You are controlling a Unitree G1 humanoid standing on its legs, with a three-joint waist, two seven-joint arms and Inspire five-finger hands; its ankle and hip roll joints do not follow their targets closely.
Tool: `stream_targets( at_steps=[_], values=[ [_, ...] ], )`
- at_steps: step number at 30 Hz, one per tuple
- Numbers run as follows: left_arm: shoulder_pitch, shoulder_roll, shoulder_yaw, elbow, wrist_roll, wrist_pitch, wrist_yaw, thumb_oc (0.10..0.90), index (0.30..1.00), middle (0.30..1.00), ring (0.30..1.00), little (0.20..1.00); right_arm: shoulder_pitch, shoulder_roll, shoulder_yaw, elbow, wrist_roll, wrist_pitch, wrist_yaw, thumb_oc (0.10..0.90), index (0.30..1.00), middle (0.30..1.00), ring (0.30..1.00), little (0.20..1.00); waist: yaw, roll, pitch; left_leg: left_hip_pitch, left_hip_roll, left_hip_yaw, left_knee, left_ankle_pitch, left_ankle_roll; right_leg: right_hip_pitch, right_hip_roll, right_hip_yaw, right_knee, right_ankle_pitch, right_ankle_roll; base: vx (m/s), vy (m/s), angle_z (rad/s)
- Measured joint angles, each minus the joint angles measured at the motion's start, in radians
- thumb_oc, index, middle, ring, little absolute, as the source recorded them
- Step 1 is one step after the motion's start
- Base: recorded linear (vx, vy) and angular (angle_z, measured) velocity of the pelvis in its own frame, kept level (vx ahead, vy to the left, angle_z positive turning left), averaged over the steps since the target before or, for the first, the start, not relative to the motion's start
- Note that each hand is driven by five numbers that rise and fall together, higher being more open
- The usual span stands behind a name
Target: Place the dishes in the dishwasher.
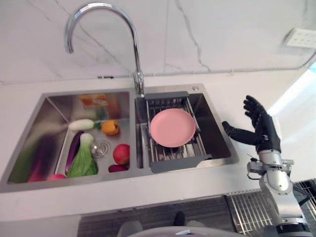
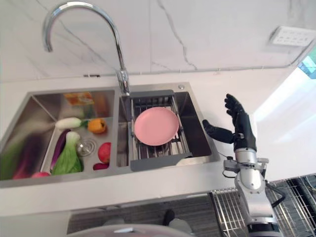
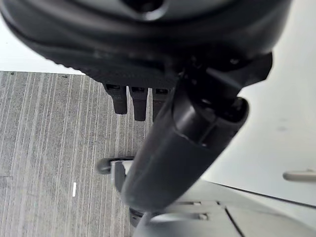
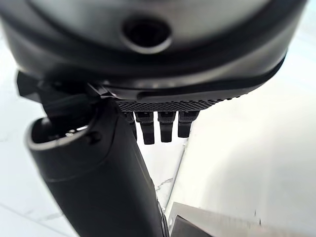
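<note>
Distance between the pink plate (image 1: 172, 127) and the right robot hand (image 1: 261, 129) is what the coming move turns on: the plate lies toward the robot's left of that hand, across the right rim of the sink (image 1: 224, 136), and lower than it, down in the right basin. The plate rests flat, face up, on the grey wire rack (image 1: 174, 132) that spans that basin, roughly in the rack's middle and a little toward the sink's near edge. Being round, it has no long axis, so its rim is equally open from any side; the side facing the hand is the right one. The right robot hand hovers over the table just beside the sink's right edge, upright, fingers straight and spread with the thumb pointing toward the sink, released and holding nothing. The left robot hand (image 3: 173, 143) shows in its own wrist view, hanging over the striped floor (image 3: 49, 148) with fingers straight down and nothing in them, so I judge the right hand far the nearer of the two. Vegetables and fruit (image 1: 84, 148) lie in the left basin, in front of the faucet (image 1: 98, 29), and are no part of the task. No grasp has begun yet.
</note>
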State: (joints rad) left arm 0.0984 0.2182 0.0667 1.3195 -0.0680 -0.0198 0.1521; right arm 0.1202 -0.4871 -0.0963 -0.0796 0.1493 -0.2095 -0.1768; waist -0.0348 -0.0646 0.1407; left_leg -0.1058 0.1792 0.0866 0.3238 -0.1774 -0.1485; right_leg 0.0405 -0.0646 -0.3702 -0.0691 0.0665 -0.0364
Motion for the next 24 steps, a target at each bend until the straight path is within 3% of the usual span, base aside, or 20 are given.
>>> stream_targets(
  at_steps=[1,2,3,4,5,6,7,9,13,16,24],
  values=[
    [0.006,-0.003,-0.022,-0.001,0.003,0.001,-0.002,0.8,0.9,0.9,0.9,0.9,-0.01,-0.016,0.0,0.0,-0.034,0.0,0.0,0.8,0.9,0.9,0.9,0.9,0.002,0.01,0.006,0.009,0.019,0.025,-0.144,0.042,-0.003,0.014,0.01,0.008,-0.016,0.005,0.011,0.05,0.092,-0.41],
    [0.017,-0.013,-0.042,-0.001,0.01,0.001,-0.011,0.8,0.9,0.9,0.9,0.9,-0.018,-0.026,0.003,0.002,-0.052,0.0,0.007,0.8,0.9,0.9,0.9,0.9,0.015,0.026,0.004,0.052,0.029,0.051,-0.208,0.094,-0.006,0.02,0.015,0.028,-0.022,0.009,0.017,0.06,0.09,-0.33],
    [0.017,-0.013,-0.042,-0.001,0.01,0.001,-0.011,0.8,0.9,0.9,0.9,0.9,-0.018,-0.026,0.003,0.002,-0.052,0.0,0.007,0.8,0.9,0.9,0.9,0.9,0.015,0.026,0.004,0.052,0.029,0.051,-0.208,0.094,-0.006,0.02,0.015,0.028,-0.022,0.009,0.017,0.11,0.144,-0.37],
    [0.026,-0.035,-0.071,0.001,0.054,0.009,-0.021,0.8,0.9,0.9,0.9,0.9,-0.022,-0.053,0.017,-0.002,-0.071,-0.001,0.023,0.8,0.9,0.9,0.9,0.9,-0.001,0.058,0.002,0.148,0.004,0.058,-0.335,0.162,-0.008,0.033,0.03,0.046,-0.027,0.008,0.027,0.06,0.083,-0.1],
    [0.026,-0.035,-0.071,0.001,0.054,0.009,-0.021,0.8,0.9,0.9,0.9,0.9,-0.022,-0.053,0.017,-0.002,-0.071,-0.001,0.023,0.8,0.9,0.9,0.9,0.9,-0.001,0.058,0.002,0.148,0.004,0.058,-0.335,0.162,-0.008,0.033,0.03,0.046,-0.027,0.008,0.027,0.06,0.084,-0.3],
    [0.025,-0.043,-0.086,0.003,0.092,0.011,-0.024,0.8,0.9,0.9,0.9,0.9,-0.019,-0.078,0.024,-0.002,-0.079,0.0,0.042,0.8,0.9,0.9,0.9,0.9,-0.008,0.076,0.003,0.208,-0.014,0.056,-0.401,0.215,0.003,0.035,0.039,0.057,-0.027,0.009,0.034,0.07,0.078,-0.04],
    [0.025,-0.04,-0.086,0.012,0.119,0.018,-0.027,0.8,0.9,0.9,0.9,0.9,-0.01,-0.09,0.023,-0.002,-0.088,0.002,0.055,0.8,0.9,0.9,0.9,0.9,-0.03,0.085,0.001,0.225,-0.017,0.07,-0.422,0.207,0.015,0.042,0.04,0.043,-0.027,0.009,0.043,0.09,0.11,-0.03],
    [0.032,-0.014,-0.088,0.001,0.121,0.02,-0.035,0.8,0.9,0.9,0.9,0.9,0.012,-0.092,0.023,-0.001,-0.112,0.002,0.084,0.8,0.9,0.9,0.9,0.9,-0.031,0.054,0.002,0.239,-0.04,0.071,-0.422,0.197,0.033,0.052,0.017,0.047,-0.028,0.012,0.062,0.07,0.121,0.05],
    [0.025,0.019,-0.087,-0.018,0.122,0.008,-0.045,0.8,0.9,0.9,0.9,0.9,0.013,-0.09,0.032,-0.007,-0.113,0.001,0.136,0.8,0.9,0.9,0.9,0.9,-0.029,0.028,-0.018,0.243,-0.082,0.07,-0.417,0.192,0.065,0.055,-0.024,0.051,-0.029,0.026,0.09,0.02,0.063,0.0],
    [0.005,0.022,-0.089,-0.039,0.122,-0.001,-0.051,0.8,0.9,0.9,0.9,0.9,0.004,-0.09,0.06,-0.015,-0.112,0.001,0.158,0.8,0.9,0.9,0.9,0.9,-0.024,0.031,-0.03,0.245,-0.104,0.077,-0.423,0.191,0.084,0.052,-0.045,0.063,-0.029,0.036,0.106,0.02,0.063,-0.04],
    [0.019,0.016,-0.091,-0.038,0.156,-0.002,-0.059,0.8,0.9,0.9,0.9,0.9,0.001,-0.093,0.101,-0.022,-0.112,0.001,0.203,0.8,0.9,0.9,0.9,0.9,-0.029,0.035,-0.072,0.254,-0.105,0.097,-0.423,0.193,0.092,0.049,-0.046,0.083,-0.033,0.043,0.115,0.01,0.015,-0.09]
  ],
)
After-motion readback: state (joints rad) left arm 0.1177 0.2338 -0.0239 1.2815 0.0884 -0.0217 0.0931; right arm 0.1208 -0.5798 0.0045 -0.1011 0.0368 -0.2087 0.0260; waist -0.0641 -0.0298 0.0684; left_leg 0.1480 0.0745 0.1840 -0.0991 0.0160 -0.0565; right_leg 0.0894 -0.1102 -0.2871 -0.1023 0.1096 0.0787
